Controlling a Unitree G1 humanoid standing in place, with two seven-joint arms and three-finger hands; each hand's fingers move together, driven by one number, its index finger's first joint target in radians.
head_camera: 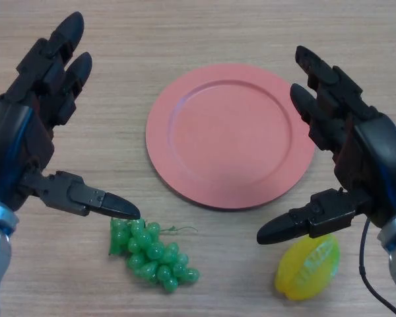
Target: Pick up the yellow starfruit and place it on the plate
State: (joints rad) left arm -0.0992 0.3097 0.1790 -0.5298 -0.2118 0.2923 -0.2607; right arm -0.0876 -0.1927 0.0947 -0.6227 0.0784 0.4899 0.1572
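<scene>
A pale wood-grain tabletop (204, 33) fills the head view, with a flat pink plate (185, 119) lying near its middle. The plate is bare.

The yellow starfruit (308, 267) rests on the tabletop at about five o'clock from the plate, well clear of its rim and close to the near edge of the view. Its long axis runs tilted, from the lower left toward the upper right, roughly the seven-to-one line.

The right robot hand (356, 165) hovers with fingers spread and holding nothing, fingers reaching toward eleven o'clock and the thumb pointing toward nine. The starfruit lies at about seven o'clock from its palm, just beneath the thumb, whose shaft overlaps the fruit's upper edge in this view; whether they touch cannot be told.

The left robot hand (33, 125) is likewise spread and empty, on the far side of the plate at about nine o'clock. A bunch of green grapes (152, 254) sits just below its thumb, between it and the starfruit.

So the right robot hand is plainly the nearer one. It probably needs to drop and draw back toward the near edge to straddle the fruit across its short width, then carry it toward eleven o'clock onto the plate.
</scene>
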